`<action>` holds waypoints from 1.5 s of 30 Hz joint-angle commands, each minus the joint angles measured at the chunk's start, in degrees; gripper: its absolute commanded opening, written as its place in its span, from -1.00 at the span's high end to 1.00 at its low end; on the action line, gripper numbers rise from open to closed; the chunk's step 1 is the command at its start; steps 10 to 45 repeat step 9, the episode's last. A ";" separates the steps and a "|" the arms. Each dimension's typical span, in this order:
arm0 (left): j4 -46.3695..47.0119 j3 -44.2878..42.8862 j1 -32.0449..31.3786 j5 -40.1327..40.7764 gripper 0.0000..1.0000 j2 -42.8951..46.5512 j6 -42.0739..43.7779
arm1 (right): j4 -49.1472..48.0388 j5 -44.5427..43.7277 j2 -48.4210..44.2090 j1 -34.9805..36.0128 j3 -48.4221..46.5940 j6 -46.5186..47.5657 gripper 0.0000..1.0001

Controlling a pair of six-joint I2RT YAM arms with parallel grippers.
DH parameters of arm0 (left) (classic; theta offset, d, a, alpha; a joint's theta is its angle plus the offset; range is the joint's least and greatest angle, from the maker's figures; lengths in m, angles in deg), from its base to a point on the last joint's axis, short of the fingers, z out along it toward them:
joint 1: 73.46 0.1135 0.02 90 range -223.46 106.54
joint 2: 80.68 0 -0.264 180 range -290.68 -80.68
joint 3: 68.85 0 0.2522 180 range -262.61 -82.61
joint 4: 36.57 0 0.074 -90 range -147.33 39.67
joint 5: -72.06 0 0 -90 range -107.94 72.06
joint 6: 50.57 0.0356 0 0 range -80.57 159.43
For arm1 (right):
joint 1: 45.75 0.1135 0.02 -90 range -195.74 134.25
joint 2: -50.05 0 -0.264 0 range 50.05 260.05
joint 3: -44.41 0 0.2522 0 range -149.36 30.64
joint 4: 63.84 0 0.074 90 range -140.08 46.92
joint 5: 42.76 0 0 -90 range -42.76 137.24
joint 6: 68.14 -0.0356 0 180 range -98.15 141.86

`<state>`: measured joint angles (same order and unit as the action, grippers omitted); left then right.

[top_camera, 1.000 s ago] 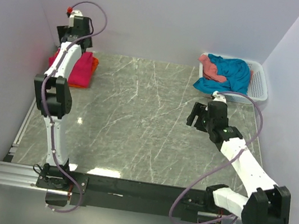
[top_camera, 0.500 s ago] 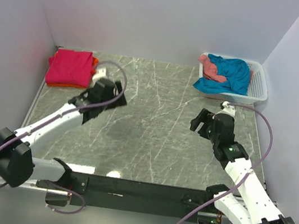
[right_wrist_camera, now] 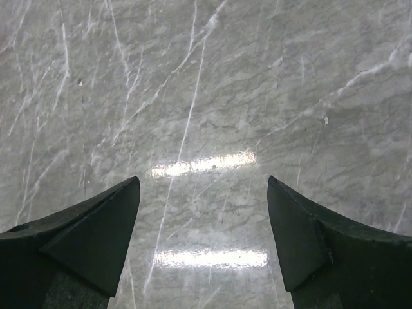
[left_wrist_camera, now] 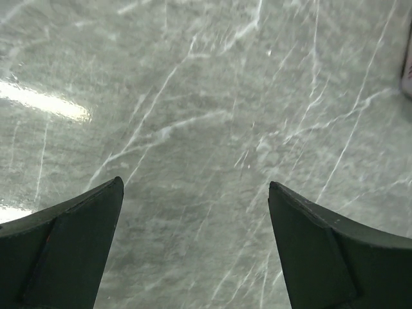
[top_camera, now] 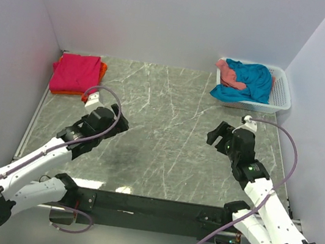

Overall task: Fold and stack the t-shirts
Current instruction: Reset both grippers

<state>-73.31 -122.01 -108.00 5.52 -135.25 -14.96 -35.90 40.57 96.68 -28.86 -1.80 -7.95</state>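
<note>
A folded magenta-pink t-shirt lies on a folded orange t-shirt at the table's far left corner. A teal-blue t-shirt and a salmon-pink t-shirt lie crumpled in the white basket at the far right. My left gripper is open and empty over bare marble left of centre; in the left wrist view its fingers are spread wide. My right gripper is open and empty over bare marble right of centre; its fingers are wide apart too.
The grey marble tabletop is walled by pale panels at the back and both sides. A black rail with the arm bases runs along the near edge. The teal-blue cloth hangs over the basket's front rim onto the table.
The left arm has swung from the pink stack back toward the near edge and folded low. The right arm has drawn back a little toward its base.
</note>
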 commanded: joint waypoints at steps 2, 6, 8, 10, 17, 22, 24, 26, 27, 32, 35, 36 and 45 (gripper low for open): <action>-2.24 0.81 0.09 6.33 -0.99 2.44 -3.17 | -3.18 -1.93 -1.45 -0.27 0.19 -1.57 -0.72; -2.16 1.34 0.00 7.21 -0.99 4.29 -2.83 | -4.77 -0.62 -2.68 -0.18 1.42 -1.14 -0.72; -2.15 1.17 0.00 8.43 -0.99 4.82 -2.91 | -5.12 -0.27 -3.21 -0.19 1.77 -1.31 -0.72; -1.98 0.90 0.00 8.70 -0.99 5.43 -2.65 | -5.03 -0.35 -3.65 -0.19 2.03 -1.31 -0.72; -1.98 0.90 0.00 8.70 -0.99 5.43 -2.65 | -5.03 -0.35 -3.65 -0.19 2.03 -1.31 -0.72; -1.98 0.90 0.00 8.70 -0.99 5.43 -2.65 | -5.03 -0.35 -3.65 -0.19 2.03 -1.31 -0.72; -1.98 0.90 0.00 8.70 -0.99 5.43 -2.65 | -5.03 -0.35 -3.65 -0.19 2.03 -1.31 -0.72; -1.98 0.90 0.00 8.70 -0.99 5.43 -2.65 | -5.03 -0.35 -3.65 -0.19 2.03 -1.31 -0.72; -1.98 0.90 0.00 8.70 -0.99 5.43 -2.65 | -5.03 -0.35 -3.65 -0.19 2.03 -1.31 -0.72; -1.98 0.90 0.00 8.70 -0.99 5.43 -2.65 | -5.03 -0.35 -3.65 -0.19 2.03 -1.31 -0.72; -1.98 0.90 0.00 8.70 -0.99 5.43 -2.65 | -5.03 -0.35 -3.65 -0.19 2.03 -1.31 -0.72; -1.98 0.90 0.00 8.70 -0.99 5.43 -2.65 | -5.03 -0.35 -3.65 -0.19 2.03 -1.31 -0.72; -1.98 0.90 0.00 8.70 -0.99 5.43 -2.65 | -5.03 -0.35 -3.65 -0.19 2.03 -1.31 -0.72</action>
